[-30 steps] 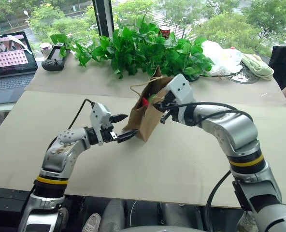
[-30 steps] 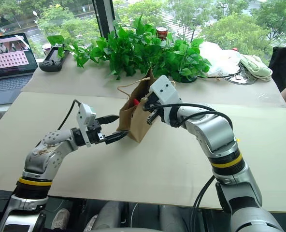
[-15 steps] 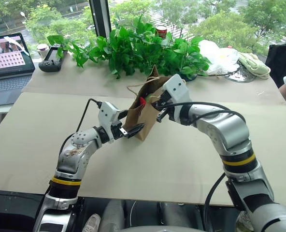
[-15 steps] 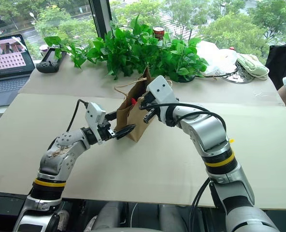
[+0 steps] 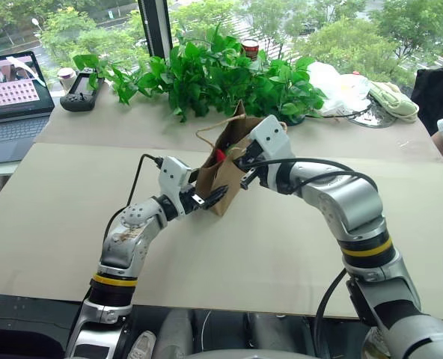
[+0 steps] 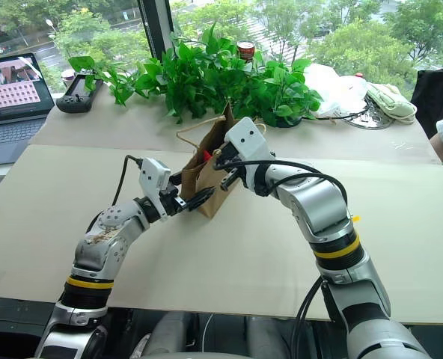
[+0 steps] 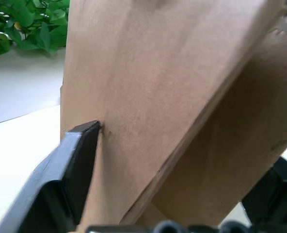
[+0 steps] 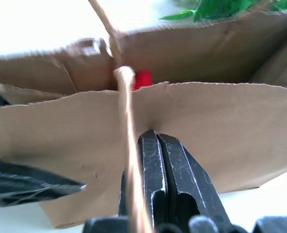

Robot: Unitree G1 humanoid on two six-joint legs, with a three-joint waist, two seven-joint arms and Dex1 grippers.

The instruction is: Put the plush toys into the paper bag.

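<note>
We see the plain brown kraft paper bag [image 5: 225, 168] standing open on the beige counter [image 5: 281, 239], just in front of a row of leafy green plants [image 5: 214, 71]. Our right tool [image 8: 155, 145] is clenched tight on the bag's near wall at its rim, beside a tan twisted-cord handle [image 8: 129, 145]. Our left tool [image 5: 210, 198] has its fingers [image 7: 78, 150] spread either side of the bag's lower corner; one touches the paper. The red chili-shaped plush toy [image 8: 142, 79] sits inside the bag, mostly hidden.
</note>
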